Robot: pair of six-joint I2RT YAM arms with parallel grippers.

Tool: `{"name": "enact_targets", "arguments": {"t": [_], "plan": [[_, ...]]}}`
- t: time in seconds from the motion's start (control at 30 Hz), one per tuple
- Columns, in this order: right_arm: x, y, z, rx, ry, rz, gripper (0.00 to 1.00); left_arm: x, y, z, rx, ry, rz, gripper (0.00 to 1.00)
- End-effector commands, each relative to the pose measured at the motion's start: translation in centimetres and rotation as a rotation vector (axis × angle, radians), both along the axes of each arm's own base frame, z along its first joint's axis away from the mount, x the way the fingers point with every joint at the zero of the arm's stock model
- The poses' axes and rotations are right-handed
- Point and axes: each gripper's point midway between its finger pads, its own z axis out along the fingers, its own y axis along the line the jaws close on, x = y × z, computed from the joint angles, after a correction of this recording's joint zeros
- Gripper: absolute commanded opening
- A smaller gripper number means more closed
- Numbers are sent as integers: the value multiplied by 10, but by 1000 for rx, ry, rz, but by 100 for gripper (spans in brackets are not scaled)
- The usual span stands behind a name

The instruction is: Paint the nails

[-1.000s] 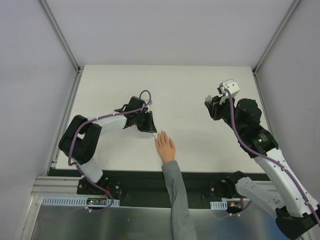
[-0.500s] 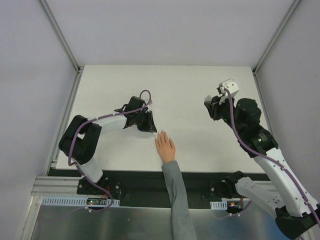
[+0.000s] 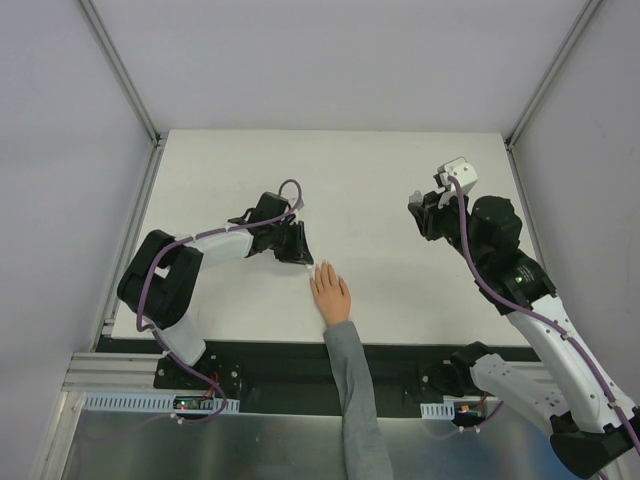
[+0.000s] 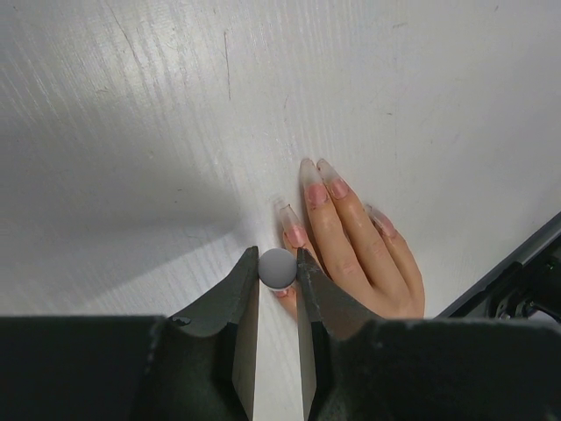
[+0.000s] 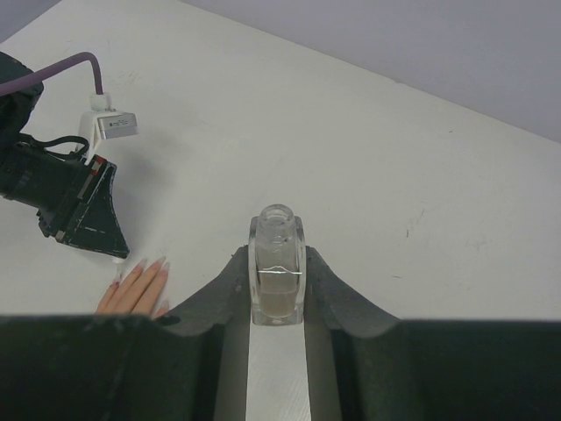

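your left hand (image 3: 303, 257) reaches in from 9 o'clock over the white tabletop (image 3: 400, 150). its jaws are narrow and clamped on a small grey round-ended piece (image 4: 278, 267), which i take for the cap of the polish brush. any bristles are hidden beneath it.

just past its tip, toward 5 o'clock, lies the pale peach-pink model hand with a grey sleeve (image 3: 331, 293). it is flat at the tabletop's 6 o'clock edge, fingers together, pointing to 11 o'clock. the long, clear, pointed nails (image 4: 331, 180) are at its far end. the grey piece sits over the finger on that side; whether it touches, i cannot tell.

those nails look thin, stiff and glossy, so expect the brush to skate. the model hand is probably light and may slide under a push. don't grasp the nails. work them with bristles only, and if it needs steadying, take it at the sleeved wrist.

at 2 o'clock, well apart, your right hand (image 3: 422, 212) is closed on a small clear glass bottle (image 5: 277, 281), upright, neck open. it looks slick and breakable, so hold it level.
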Motion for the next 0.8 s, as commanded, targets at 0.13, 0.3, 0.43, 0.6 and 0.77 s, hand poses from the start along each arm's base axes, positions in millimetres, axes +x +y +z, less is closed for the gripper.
{"name": "enact_targets", "arguments": {"t": [0.13, 0.3, 0.43, 0.6, 0.77], "plan": [[2, 0, 12, 31, -30, -4, 1, 11, -2, 7, -24, -23, 7, 0], [2, 0, 12, 34, -32, -2, 0, 10, -2, 7, -28, -20, 3, 0], [2, -1, 12, 34, -32, -6, 0, 9, -2, 6, -26, -16, 3, 0], [2, 0, 12, 37, -30, -5, 0, 11, -3, 7, -28, -18, 2, 0], [2, -1, 13, 38, -32, -8, 0, 14, -5, 7, -33, -17, 0, 0]]}}
